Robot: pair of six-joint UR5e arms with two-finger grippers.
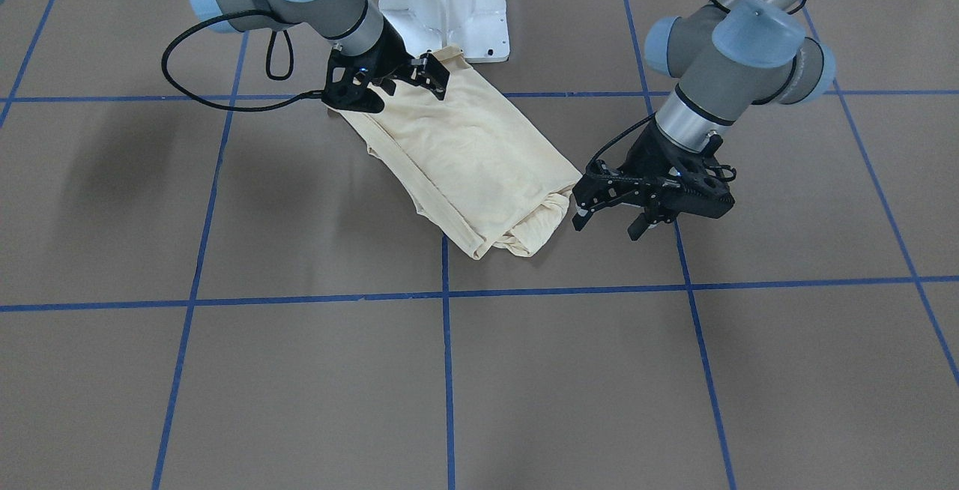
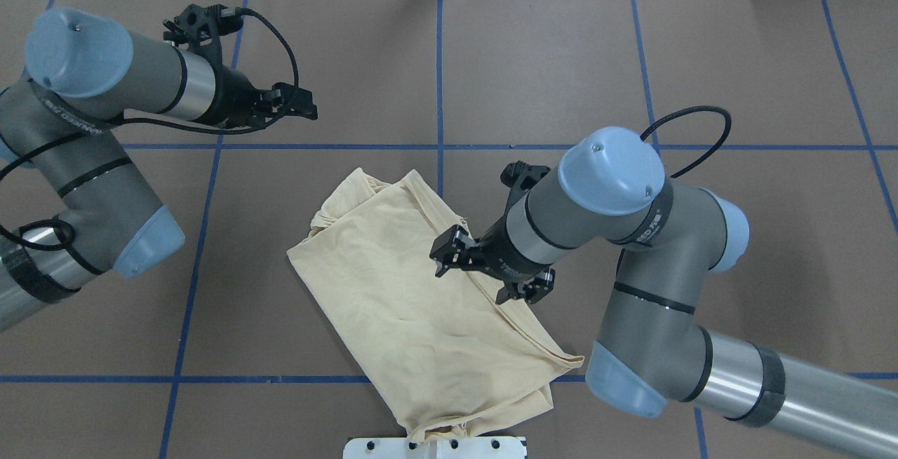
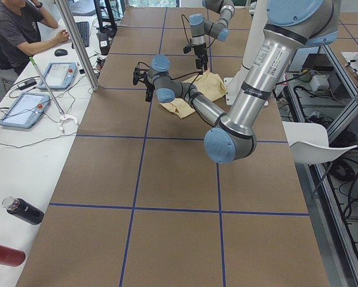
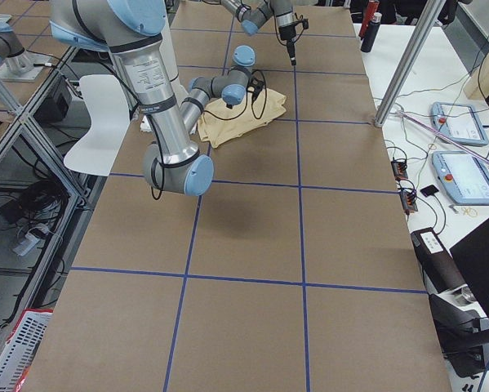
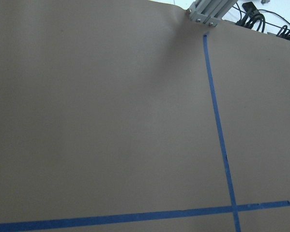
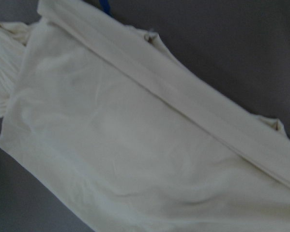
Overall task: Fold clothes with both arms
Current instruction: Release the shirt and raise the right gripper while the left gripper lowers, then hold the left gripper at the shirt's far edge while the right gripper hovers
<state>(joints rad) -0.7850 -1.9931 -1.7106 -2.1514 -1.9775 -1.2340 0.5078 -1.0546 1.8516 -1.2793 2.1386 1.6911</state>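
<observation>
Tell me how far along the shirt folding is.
Done: the pale cream-yellow fabric shirt lies folded into a long band, no sleeve sticking out. In hand: nothing looks gripped; the right arm hovers over one edge, jaws open, the left arm is off the cloth. Remaining: folding the band across; one end is bunched.

The table has a brown cover, and blue tape lines divide it into big squares. A white pedestal base stands at its edge. At a white side desk a person sits near a keyboard and a mouse. Two control tablets lie there, also a black bottle and a red bottle. A white chair stands on the other side of the table
</observation>
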